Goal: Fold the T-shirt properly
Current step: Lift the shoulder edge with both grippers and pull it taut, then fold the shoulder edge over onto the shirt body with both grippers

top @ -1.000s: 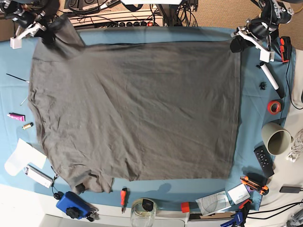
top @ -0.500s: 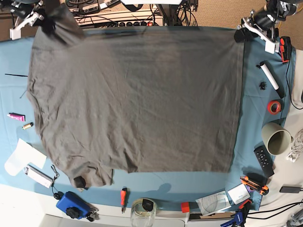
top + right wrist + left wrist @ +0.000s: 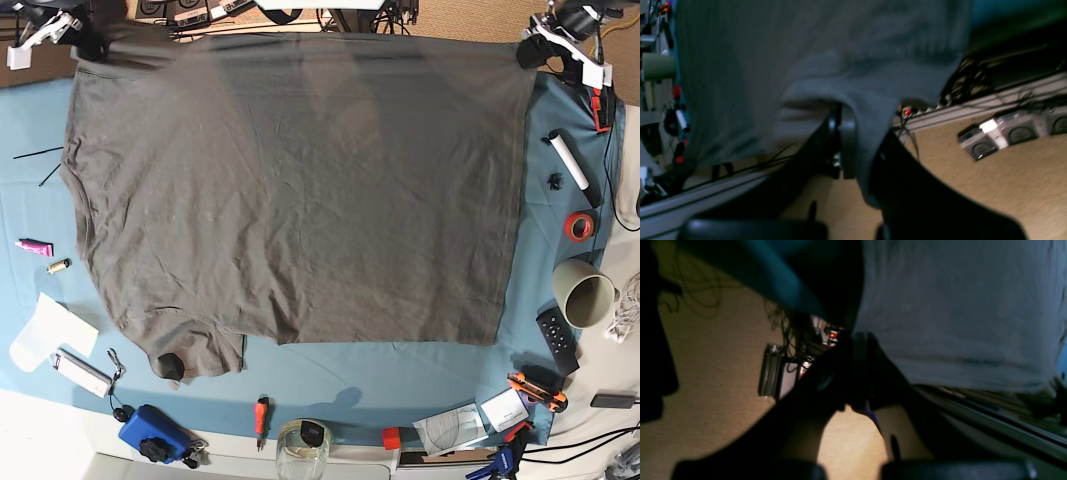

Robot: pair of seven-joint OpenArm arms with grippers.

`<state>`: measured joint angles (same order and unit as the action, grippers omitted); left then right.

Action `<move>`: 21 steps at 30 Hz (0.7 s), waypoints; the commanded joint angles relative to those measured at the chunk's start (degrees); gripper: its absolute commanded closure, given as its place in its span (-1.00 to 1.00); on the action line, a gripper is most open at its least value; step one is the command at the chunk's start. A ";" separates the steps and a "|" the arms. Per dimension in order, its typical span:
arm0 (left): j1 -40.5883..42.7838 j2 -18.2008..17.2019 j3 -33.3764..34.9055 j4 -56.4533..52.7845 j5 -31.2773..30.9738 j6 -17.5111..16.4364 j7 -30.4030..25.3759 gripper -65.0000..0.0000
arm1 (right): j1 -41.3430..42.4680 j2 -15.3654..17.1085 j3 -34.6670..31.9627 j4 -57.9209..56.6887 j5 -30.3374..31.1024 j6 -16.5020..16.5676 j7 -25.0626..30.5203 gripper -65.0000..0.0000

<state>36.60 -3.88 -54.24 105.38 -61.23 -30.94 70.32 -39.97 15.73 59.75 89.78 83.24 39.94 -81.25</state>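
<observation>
T-shirt [image 3: 290, 190] spread over desk [image 3: 30, 230], far edge lifted past desk's far edge | left gripper [image 3: 527, 52], right gripper [image 3: 92, 46]: jaws clamped on far corners | advice: keep hem taut, level, both corners moving together

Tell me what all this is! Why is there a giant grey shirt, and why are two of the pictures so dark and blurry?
It's a robot with two arms, learning to fold laundry. The bright picture looks straight down at a table with a blue cloth. The big T-shirt lies spread across it, with small tools and a cup around the edges. The two dark pictures come from little cameras on the robot's wrists, so they sit very close to the cloth. The left gripper pinches one far corner of the shirt, and the right gripper pinches the other far corner. Beyond the cloth you see the carpet floor.
</observation>
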 commanded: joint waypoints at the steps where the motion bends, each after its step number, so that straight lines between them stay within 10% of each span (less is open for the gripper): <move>1: 0.63 -0.98 -0.66 0.98 -1.11 0.00 -0.87 1.00 | -0.13 1.29 1.40 1.84 1.36 0.06 1.25 1.00; 21: -7.76 -1.09 -0.63 0.98 2.10 2.91 -1.33 1.00 | 7.10 1.29 0.76 6.54 -7.91 0.06 2.38 1.00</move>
<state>28.53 -4.27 -54.24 105.41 -58.96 -28.27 70.48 -32.49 15.86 59.99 95.53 74.65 39.97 -80.77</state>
